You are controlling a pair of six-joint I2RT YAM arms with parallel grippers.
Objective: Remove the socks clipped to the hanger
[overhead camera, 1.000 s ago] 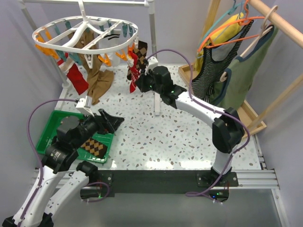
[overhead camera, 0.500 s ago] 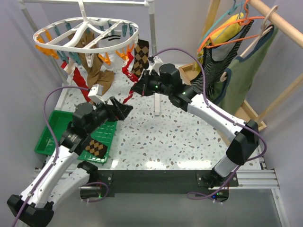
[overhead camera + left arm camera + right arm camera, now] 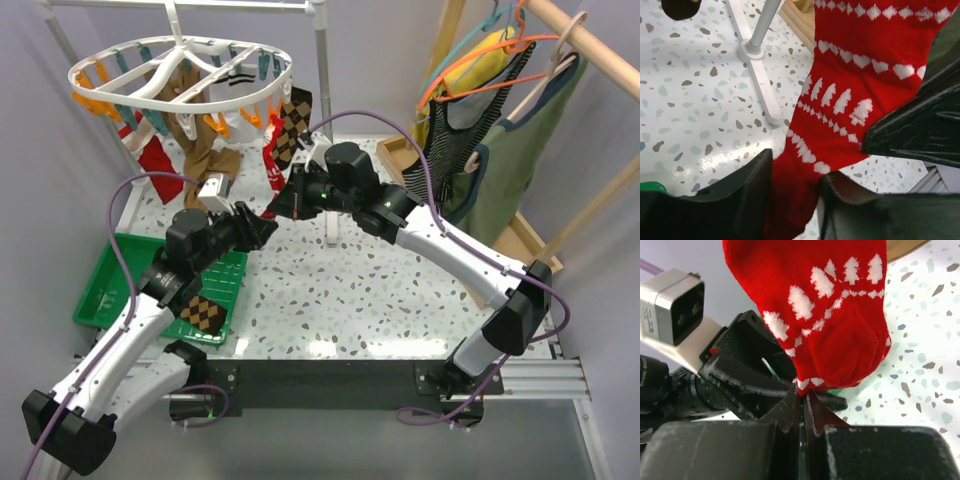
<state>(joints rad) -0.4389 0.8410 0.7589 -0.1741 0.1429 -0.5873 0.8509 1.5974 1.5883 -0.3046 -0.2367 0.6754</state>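
Now that the left gripper (image 3: 260, 224) is moved to meet the right gripper (image 3: 803, 396) and its jaws are narrowed from wide, a handover is indicated. The red sock (image 3: 850, 80) is pinched at the side edge by the right gripper. It is flanked by the left fingers (image 3: 725, 200), but a firm hold cannot be told. Release from the hanger (image 3: 100, 88) is not confirmed.

Speckled tbl (image 3: 400, 290) w/ green tray (image 3: 100, 290)

Nothing here is properly readable. Up and left of the right gripper (image 3: 804, 399), the white camera box (image 3: 671, 304) carries a small label, perhaps lines of print, too tiny to make out. The red sock (image 3: 810, 305) shows only white shapes, no lettering.
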